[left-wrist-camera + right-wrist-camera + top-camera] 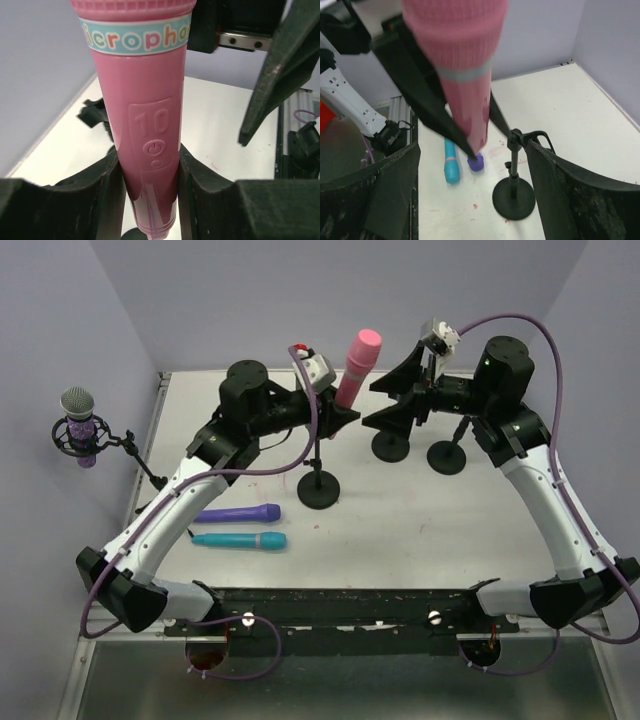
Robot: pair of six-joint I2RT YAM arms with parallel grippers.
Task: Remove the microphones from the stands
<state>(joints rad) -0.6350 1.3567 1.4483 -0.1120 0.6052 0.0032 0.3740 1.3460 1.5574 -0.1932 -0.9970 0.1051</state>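
Note:
The pink microphone point(358, 362) is tilted and held above the table. My left gripper point(344, 412) is shut on its lower body; the left wrist view shows the microphone point(145, 115) pinched between both fingers point(95, 190). Its black stand point(320, 488) stands just below. In the right wrist view the stand's clip point(519, 138) is empty, and the lower end of the microphone point(465, 75) is beside it and apart. My right gripper point(386, 400) is open and empty, just right of the microphone, and it also shows wide open in the right wrist view point(472, 200).
Two more black stands point(390, 447) point(447, 457) stand below my right gripper. A purple microphone point(240, 513) and a teal microphone point(240, 540) lie at the front left. A grey-headed microphone point(80, 425) hangs on an arm beyond the table's left edge.

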